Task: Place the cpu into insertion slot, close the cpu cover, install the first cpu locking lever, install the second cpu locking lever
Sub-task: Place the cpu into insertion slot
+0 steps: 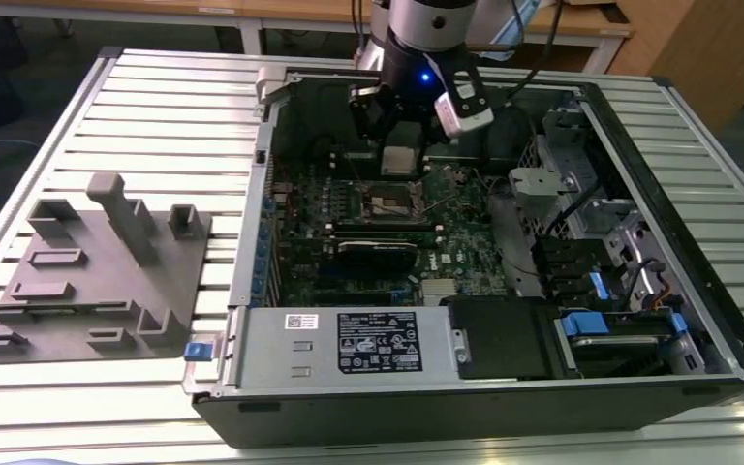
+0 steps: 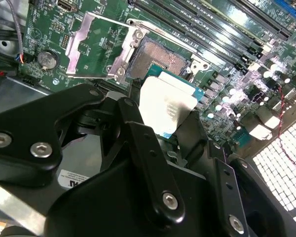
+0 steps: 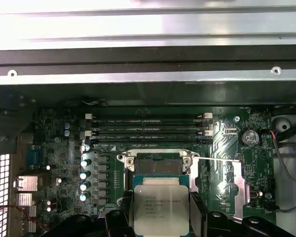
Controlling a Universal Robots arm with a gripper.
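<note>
- The black tool (image 1: 402, 145) hangs in the upper centre of the exterior view. It is inside the open black computer case (image 1: 682, 320), which lies on the pale slatted metal bench (image 1: 152, 97).
- Its fingers are clamped on the cpu (image 1: 401, 161), a small flat square chip with a dull silver-grey metal top, pinching it by two opposite edges.
- The same grip shows in both wrist views: the tool (image 2: 165, 118) (image 3: 160, 223) has the cpu (image 2: 167, 104) (image 3: 160, 207) wedged between its black fingers.
- The insertion slot (image 1: 394, 201), a small square dark socket recess with a silvery rim, sits just below the cpu in the exterior frame, on the green motherboard (image 1: 463, 232).
- The slot's recess (image 2: 160, 59) (image 3: 158, 165) is bare, so the chip is not seated. In the wrist views the cpu overlaps the slot's near edge, and contact there cannot be told.
- The cpu cover (image 2: 78, 47) (image 3: 237, 185), a thin square silver metal frame plate with a window, is swung open beside the slot.
- A thin silver wire lever (image 3: 217, 159) runs along the slot's rim on the side of the long black memory slots (image 3: 148, 128).
- A long black card (image 1: 375, 252) lies across the board below the slot in the exterior frame.
- A grey moulded fixture block (image 1: 88, 271) rests on the bench at the exterior view's left, well apart from the case.
</note>
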